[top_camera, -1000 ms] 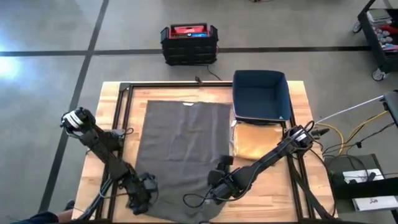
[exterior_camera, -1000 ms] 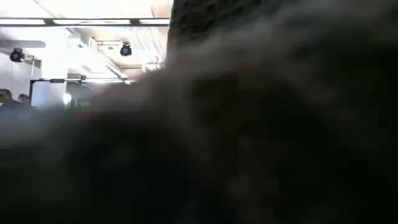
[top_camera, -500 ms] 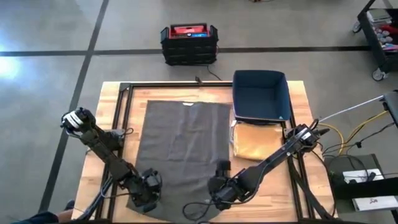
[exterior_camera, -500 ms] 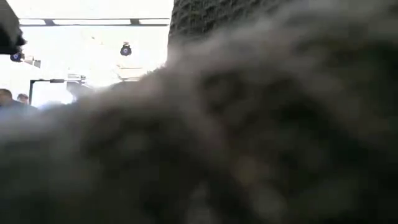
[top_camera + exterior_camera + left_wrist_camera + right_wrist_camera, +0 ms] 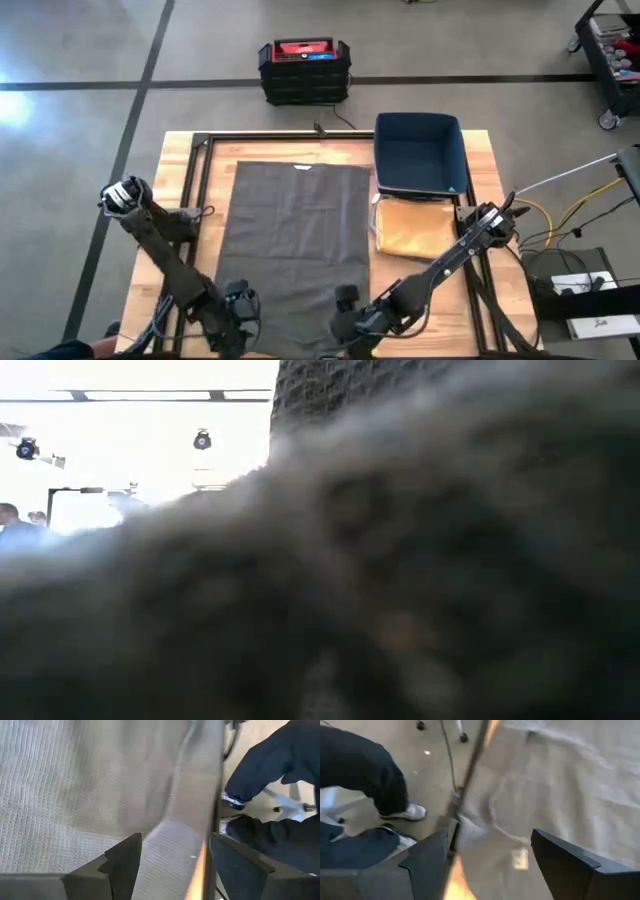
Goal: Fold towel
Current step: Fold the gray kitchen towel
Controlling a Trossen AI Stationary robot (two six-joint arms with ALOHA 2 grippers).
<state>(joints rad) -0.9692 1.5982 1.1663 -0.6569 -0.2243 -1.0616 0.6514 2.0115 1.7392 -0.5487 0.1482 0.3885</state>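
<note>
A grey towel (image 5: 295,240) lies spread flat on the wooden table, with a white tag at its far edge. Its near edge hangs over the table's near edge and fills the low view (image 5: 400,560). My left gripper (image 5: 175,840) stands open over the towel's near left corner (image 5: 232,320). My right gripper (image 5: 489,837) stands open over the near right corner (image 5: 350,322). In both wrist views the towel (image 5: 100,785) (image 5: 570,785) lies under the fingers, and nothing is between them.
A blue bin (image 5: 418,152) sits at the far right of the table, with a folded tan cloth (image 5: 415,228) just in front of it. A red and black box (image 5: 303,68) stands on the floor beyond. A person's legs (image 5: 270,765) show past the near edge.
Both grippers have gone toward the table's near edge along the towel, the left over its near left corner and the right over its near right corner. The towel lies flat as before.
</note>
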